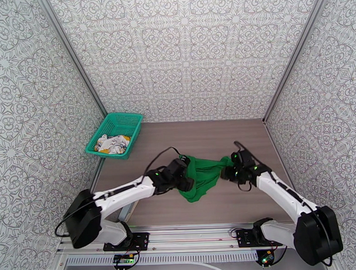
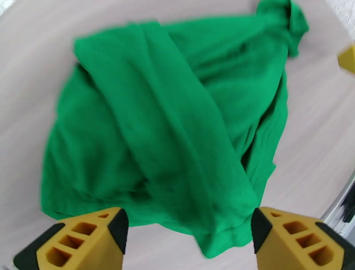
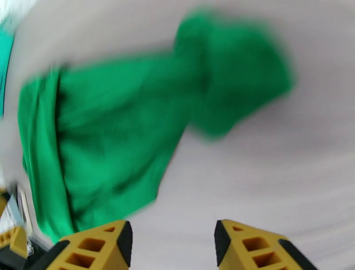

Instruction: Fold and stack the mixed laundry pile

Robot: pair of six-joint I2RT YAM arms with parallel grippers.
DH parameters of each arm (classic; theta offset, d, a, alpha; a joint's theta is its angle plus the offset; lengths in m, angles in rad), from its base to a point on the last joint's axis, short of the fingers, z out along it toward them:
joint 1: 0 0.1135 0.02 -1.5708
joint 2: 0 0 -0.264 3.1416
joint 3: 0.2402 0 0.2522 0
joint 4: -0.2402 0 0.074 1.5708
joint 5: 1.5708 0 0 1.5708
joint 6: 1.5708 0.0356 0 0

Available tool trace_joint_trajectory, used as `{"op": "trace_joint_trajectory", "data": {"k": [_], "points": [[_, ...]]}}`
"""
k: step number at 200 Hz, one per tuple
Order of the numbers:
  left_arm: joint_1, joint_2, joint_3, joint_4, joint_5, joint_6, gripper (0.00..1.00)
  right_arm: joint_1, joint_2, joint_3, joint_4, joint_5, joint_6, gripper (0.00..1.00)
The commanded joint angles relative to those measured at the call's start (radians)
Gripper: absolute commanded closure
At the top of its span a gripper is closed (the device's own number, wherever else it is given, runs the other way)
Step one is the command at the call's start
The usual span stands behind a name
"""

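Green shirt (image 1: 201, 175) lies crumpled mid-tabletop (image 1: 201, 132), roughly stretched along the 9-to-3 line, with a loose flap sagging toward 6 o'clock. Plain bright green, no print. Left wrist view: heavy diagonal folds across the shirt (image 2: 177, 133), one corner twisted into a knot-like bunch at the far end. Right wrist view is motion-blurred, and the shirt (image 3: 120, 133) reads as a wide mass narrowing to a lump.

Count: 2 garments, 1 basket, 2 arms. The second garment is white with yellow and dark print (image 1: 112, 144), wadded inside the teal mesh basket (image 1: 136, 130) at 10 o'clock from the shirt, at the tabletop's far left corner.

Left arm (image 1: 128, 191) reaches in low from 7 o'clock, with the left end effector (image 1: 184, 176) at the shirt's 9 o'clock edge. Its fingers are spread wide (image 2: 188, 231), with the hem lying slack below them, not pinched. Right arm (image 1: 283, 195) comes in from 5 o'clock, elbow bent, with the right end effector (image 1: 229, 172) at the shirt's 3 o'clock tip. Its fingers are apart (image 3: 173, 240), with bare tabletop between them and no cloth held.
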Motion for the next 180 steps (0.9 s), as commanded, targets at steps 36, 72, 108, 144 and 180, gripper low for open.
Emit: {"op": "trace_joint_trajectory", "data": {"k": [36, 72, 108, 144, 180], "points": [[-0.058, 0.233, 0.159, -0.066, -0.138, 0.045, 0.57, 0.184, 0.068, -0.127, 0.234, -0.139, 0.230, 0.47], [-0.018, 0.136, 0.122, -0.056, -0.162, 0.032, 0.87, 0.271, 0.191, -0.108, 0.363, -0.174, 0.301, 0.49], [0.054, -0.030, 0.044, -0.002, -0.072, 0.021, 0.93, 0.304, 0.326, -0.042, 0.397, -0.168, 0.291, 0.51], [0.122, -0.138, 0.002, 0.044, 0.028, 0.022, 0.93, 0.302, 0.418, 0.027, 0.438, -0.092, 0.291, 0.72], [0.179, -0.217, -0.003, 0.019, 0.033, 0.022, 1.00, 0.279, 0.382, 0.064, 0.378, -0.051, 0.241, 1.00]]}}
